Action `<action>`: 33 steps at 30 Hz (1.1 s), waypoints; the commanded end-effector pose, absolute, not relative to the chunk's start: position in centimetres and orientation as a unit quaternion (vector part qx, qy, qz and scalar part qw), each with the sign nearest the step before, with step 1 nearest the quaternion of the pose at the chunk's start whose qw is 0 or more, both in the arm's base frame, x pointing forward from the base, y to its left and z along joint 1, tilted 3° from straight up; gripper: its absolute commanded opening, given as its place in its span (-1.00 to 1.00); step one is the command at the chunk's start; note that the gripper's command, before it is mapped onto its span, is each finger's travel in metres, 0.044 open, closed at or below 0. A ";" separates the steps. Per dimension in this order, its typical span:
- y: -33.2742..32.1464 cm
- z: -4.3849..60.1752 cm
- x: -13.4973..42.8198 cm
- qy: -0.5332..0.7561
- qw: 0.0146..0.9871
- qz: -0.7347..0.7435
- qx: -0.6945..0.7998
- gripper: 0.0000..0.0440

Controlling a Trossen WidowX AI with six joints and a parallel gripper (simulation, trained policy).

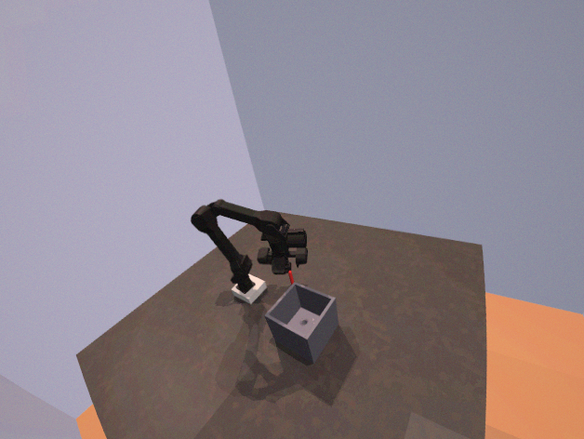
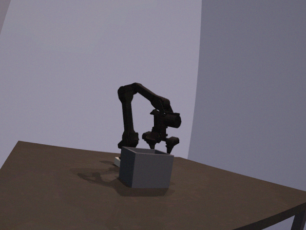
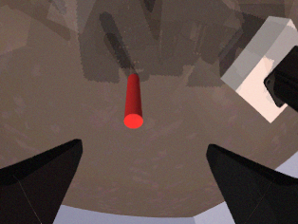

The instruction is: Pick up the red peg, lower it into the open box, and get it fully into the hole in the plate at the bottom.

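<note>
White base: the pale block (image 1: pixel 260 286) (image 2: pixel 116 162) (image 3: pixel 256 95) sits on the brown table (image 1: pixel 410 301) (image 2: pixel 210 187) (image 3: pixel 95 176), farthest left of the things standing there as I look from above.
Black arm: the arm (image 1: pixel 238 212) (image 2: pixel 127 111) (image 3: pixel 288 78) climbs from that block, bends at a high elbow, reaches over to the right and then turns down.
Hand: the gripper (image 1: pixel 288 268) (image 2: pixel 160 150) (image 3: pixel 146 149) points down at the table, its fingers spread just about as wide as they go, with nothing held between them.
Red peg: the slim peg (image 1: pixel 291 276) (image 3: pixel 133 100) stands upright on the table, outside the box and near its rim as seen from above; from the side, I can't see it.
Peg and fingers: in the wrist view, the peg's round top shows ahead of the gap between the two fingertips, apart from both.
Grey box: the open-topped box (image 1: pixel 290 337) (image 2: pixel 152 170) sits upright on the table, right of the white block.
Box bottom: a pale plate (image 1: pixel 297 325) with a dark round hole (image 1: pixel 304 322) lies inside; the peg is not in it.
Far right: orange floor (image 1: pixel 533 339) shows past the table edge.
</note>
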State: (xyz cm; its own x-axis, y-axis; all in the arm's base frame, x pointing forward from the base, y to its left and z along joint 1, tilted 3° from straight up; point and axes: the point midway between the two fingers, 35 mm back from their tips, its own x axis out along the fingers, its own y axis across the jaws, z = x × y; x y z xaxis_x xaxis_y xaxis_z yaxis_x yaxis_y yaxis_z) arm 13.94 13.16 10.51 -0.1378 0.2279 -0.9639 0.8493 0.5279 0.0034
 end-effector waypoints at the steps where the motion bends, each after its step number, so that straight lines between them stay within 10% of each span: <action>1: 13.0 9.0 13.7 0.692 0.521 -0.319 0.385 1.00; 14: 12.8 5.5 13.8 0.673 0.509 -0.360 0.398 0.86; 33: 14.3 3.7 15.3 0.678 0.511 -0.336 0.407 -1.00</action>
State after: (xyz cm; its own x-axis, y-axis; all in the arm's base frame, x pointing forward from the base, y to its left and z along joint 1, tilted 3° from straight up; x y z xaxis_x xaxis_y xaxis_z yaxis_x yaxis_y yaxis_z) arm 15.02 13.90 3.64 -0.1482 0.1934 -0.9699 0.8992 0.4347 -0.0507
